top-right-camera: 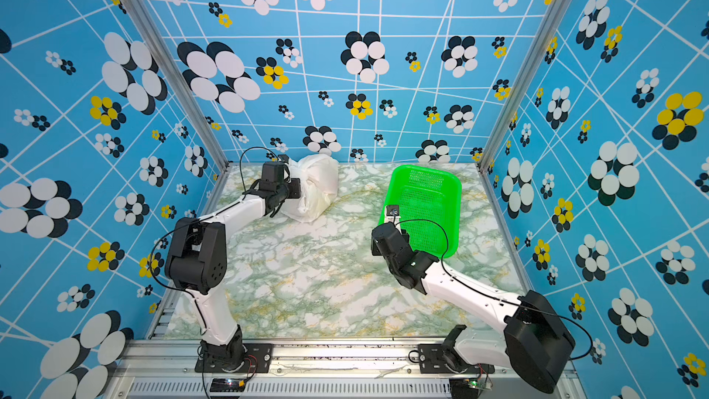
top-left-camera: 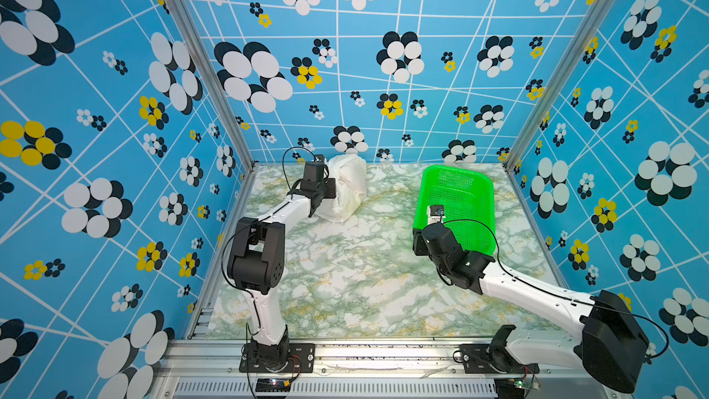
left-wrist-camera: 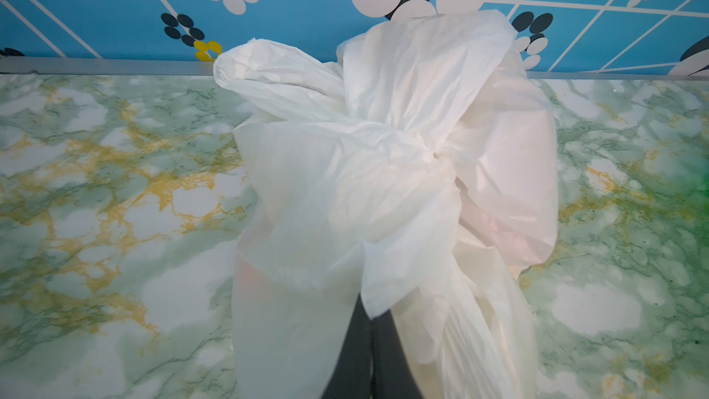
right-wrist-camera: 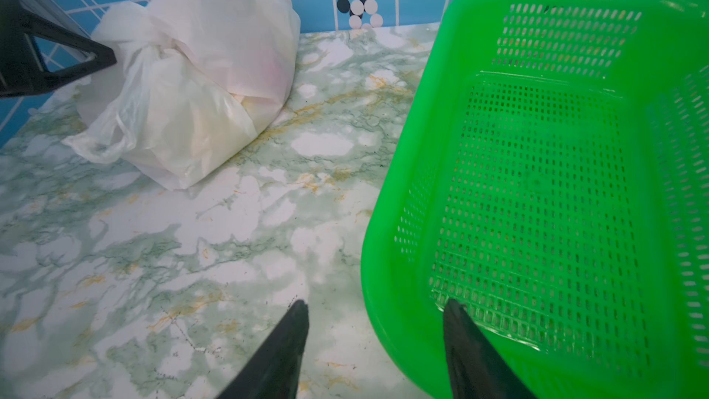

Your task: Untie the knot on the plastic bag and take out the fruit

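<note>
The left gripper (left-wrist-camera: pixel 369 326) is closed, its two dark fingers (left-wrist-camera: pixel 351 355) pressed together with the thin film of the plastic bag (left-wrist-camera: pixel 383 155) draped over them. The film covers the tips, so the pinch seems to be on a loose fold or handle loop, though I cannot tell which. Just beyond the fingers the film gathers into the knot (left-wrist-camera: pixel 433 154), which is tied. In the right wrist view the knot (right-wrist-camera: pixel 150 46) sits on the side of the bag (right-wrist-camera: pixel 199 82) that faces the left gripper's black frame.

The fruit (right-wrist-camera: pixel 268 69) is inside the bag and shows only as faint pink and yellowish tints through the white film.

The right gripper (right-wrist-camera: pixel 378 307) is open and holds nothing. Its fingers straddle the near rim of the green basket (right-wrist-camera: pixel 406 170), one finger (right-wrist-camera: pixel 295 324) over the table (right-wrist-camera: pixel 192 243) and the other above the basket. Nothing is within the basket's walls.

In both top views the bag (top-left-camera: pixel 349 182) (top-right-camera: pixel 318 186) lies at the far left of the marbled table (top-left-camera: pixel 364 270), close to the blue patterned back wall (top-left-camera: pixel 345 71). The left arm's wrist covers the bag's left side. The basket (top-left-camera: pixel 456 169) (top-right-camera: pixel 424 169) stands at the far right, well apart from the bag, with table surface between them.
</note>
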You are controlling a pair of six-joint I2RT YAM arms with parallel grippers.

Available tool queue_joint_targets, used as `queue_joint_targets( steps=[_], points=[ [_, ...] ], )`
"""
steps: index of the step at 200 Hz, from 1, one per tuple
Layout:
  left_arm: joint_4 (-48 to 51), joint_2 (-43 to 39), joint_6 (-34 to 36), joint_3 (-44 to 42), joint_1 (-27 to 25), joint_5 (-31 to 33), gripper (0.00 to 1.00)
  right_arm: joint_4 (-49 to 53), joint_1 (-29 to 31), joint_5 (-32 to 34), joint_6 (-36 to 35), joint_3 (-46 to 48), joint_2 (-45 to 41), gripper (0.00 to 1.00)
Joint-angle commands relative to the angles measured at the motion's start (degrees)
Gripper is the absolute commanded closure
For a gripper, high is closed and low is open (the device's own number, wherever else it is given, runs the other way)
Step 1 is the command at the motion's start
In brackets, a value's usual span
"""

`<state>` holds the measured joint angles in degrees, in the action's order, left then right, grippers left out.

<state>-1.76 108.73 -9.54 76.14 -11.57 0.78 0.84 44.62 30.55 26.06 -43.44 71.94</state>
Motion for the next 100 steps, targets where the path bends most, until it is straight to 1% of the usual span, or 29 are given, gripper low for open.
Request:
queue_joint_targets(
  steps=[1,33,38,42,43,44,45,48,50,53,65,71,76,92,100],
  points=[
    [-3.2,-2.4,1.0,-2.8,0.6,-0.4,1.0,-5.5,0.1,-0.9,-6.4,-4.7,2.0,0.39],
    [-6.0,-5.8,1.7,-5.8,0.5,0.2,0.99,-7.4,0.1,-4.0,-8.1,-10.0,6.5,0.37],
    [-5.9,-5.8,1.8,-5.7,0.6,0.5,0.88,-7.5,0.0,-4.4,-8.1,-10.6,7.2,0.37],
    [-5.8,-5.8,1.8,-5.5,0.6,0.8,0.77,-7.6,0.1,-4.8,-8.2,-11.1,7.8,0.37],
    [-5.7,-5.7,1.8,-5.5,0.6,0.8,0.72,-7.6,0.0,-5.0,-8.3,-11.2,7.9,0.37],
    [-5.6,-5.7,1.8,-5.4,0.6,0.9,0.72,-7.7,0.0,-5.0,-8.3,-11.3,8.1,0.37],
    [-5.5,-5.7,1.8,-5.3,0.6,0.9,0.67,-7.7,0.0,-5.2,-8.3,-11.4,8.2,0.37],
    [-5.2,-5.5,1.9,-5.1,0.6,1.3,0.61,-7.7,0.0,-5.4,-8.4,-11.8,8.7,0.37],
    [-4.9,-5.3,2.0,-4.9,0.5,1.5,0.58,-7.7,0.0,-5.6,-8.5,-12.1,8.9,0.37],
    [-4.5,-5.2,2.0,-4.6,0.6,2.0,0.51,-7.7,0.0,-5.8,-8.6,-12.4,9.4,0.37],
    [-3.7,-4.1,2.0,-3.7,0.6,3.7,0.31,-7.7,0.0,-6.1,-8.7,-13.5,11.0,0.37],
    [-3.5,-3.5,2.2,-3.2,0.5,4.6,0.24,-7.7,0.1,-6.2,-8.7,-14.0,11.7,0.37],
    [-3.2,-2.9,2.2,-2.7,0.6,5.1,0.21,-7.6,0.0,-6.4,-8.7,-14.5,12.2,0.37],
    [-0.4,-0.5,2.2,0.1,0.7,5.7,0.13,-7.6,0.0,-7.5,-8.7,-15.6,13.4,0.36],
    [0.9,0.6,2.3,1.6,0.7,5.8,0.12,-7.5,0.0,-7.9,-8.5,-16.1,14.0,0.36]
  ],
)
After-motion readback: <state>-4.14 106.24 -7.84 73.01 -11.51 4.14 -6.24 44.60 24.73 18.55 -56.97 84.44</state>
